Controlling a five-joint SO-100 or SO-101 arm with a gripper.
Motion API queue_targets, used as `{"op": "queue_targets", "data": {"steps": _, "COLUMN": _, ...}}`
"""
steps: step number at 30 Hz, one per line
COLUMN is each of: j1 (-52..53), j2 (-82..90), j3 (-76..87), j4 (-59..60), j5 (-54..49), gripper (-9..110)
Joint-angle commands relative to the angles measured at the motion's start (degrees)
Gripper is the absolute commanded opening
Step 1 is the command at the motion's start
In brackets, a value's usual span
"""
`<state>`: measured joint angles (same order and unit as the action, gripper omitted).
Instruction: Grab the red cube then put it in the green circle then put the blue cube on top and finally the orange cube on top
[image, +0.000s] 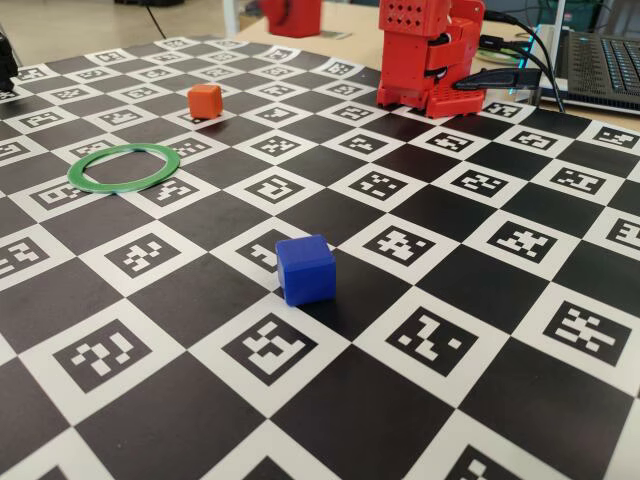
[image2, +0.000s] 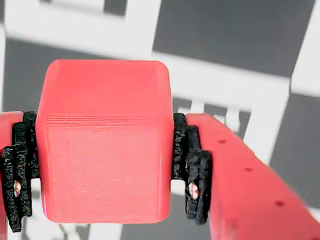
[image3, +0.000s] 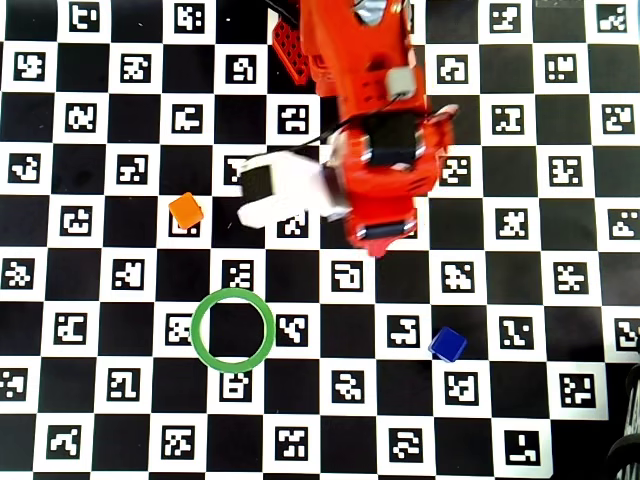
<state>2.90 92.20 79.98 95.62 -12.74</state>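
The red cube (image2: 102, 142) sits clamped between the jaws (image2: 102, 167) in the wrist view, its left and right faces pressed by the black pads (image2: 187, 167), which are mounted on red fingers. Under it the checkered tabletop (image2: 235, 35) shows blurred, so the cube appears lifted clear of the surface, though how far cannot be told. In the overhead view the arm (image3: 385, 150) reaches in from the far edge and covers both the jaws and the red cube; neither can be made out there or in the fixed view, where the arm's red base (image: 430, 55) stands at the far edge and another red part of the arm shows at the top edge, left of the base.

The green ring (image3: 232, 330) lies flat on the tabletop (image3: 560, 330), with nothing inside its open centre but a black square. In the overhead view it lies left of the middle and toward the near edge. The orange cube (image3: 186, 210) rests on the board farther from the near edge than the ring and slightly left of it, apart from it. The blue cube (image3: 447, 344) rests well to the right of the ring, at about the same distance from the near edge, also apart from it.

In the fixed view the blue cube (image: 305, 269) stands nearest the camera, the ring (image: 124, 167) lies behind it to the left, and the orange cube (image: 205, 100) sits beyond the ring. A laptop (image: 600, 60) and cables (image: 520, 65) lie beyond the far right corner.
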Motion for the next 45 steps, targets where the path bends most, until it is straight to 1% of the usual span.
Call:
{"op": "queue_targets", "data": {"steps": 1, "j1": 5.01, "j2": -3.25, "j3": -10.2, "j4": 0.18, "j5": -2.37, "gripper": 6}}
{"op": "queue_targets", "data": {"steps": 11, "j1": 10.28, "j2": -21.71, "j3": -29.27, "j4": 0.97, "j5": -3.16, "gripper": 6}}
{"op": "queue_targets", "data": {"steps": 19, "j1": 15.21, "j2": -39.99, "j3": -47.55, "j4": 0.88, "j5": -3.78, "gripper": 6}}
{"op": "queue_targets", "data": {"steps": 24, "j1": 17.49, "j2": -47.99, "j3": -54.58, "j4": 0.53, "j5": -5.19, "gripper": 6}}
{"op": "queue_targets", "data": {"steps": 29, "j1": 18.98, "j2": -52.91, "j3": -58.27, "j4": -0.7, "j5": -5.71, "gripper": 6}}
{"op": "queue_targets", "data": {"steps": 45, "j1": 19.07, "j2": -55.99, "j3": -56.95, "j4": -3.52, "j5": -5.45, "gripper": 7}}
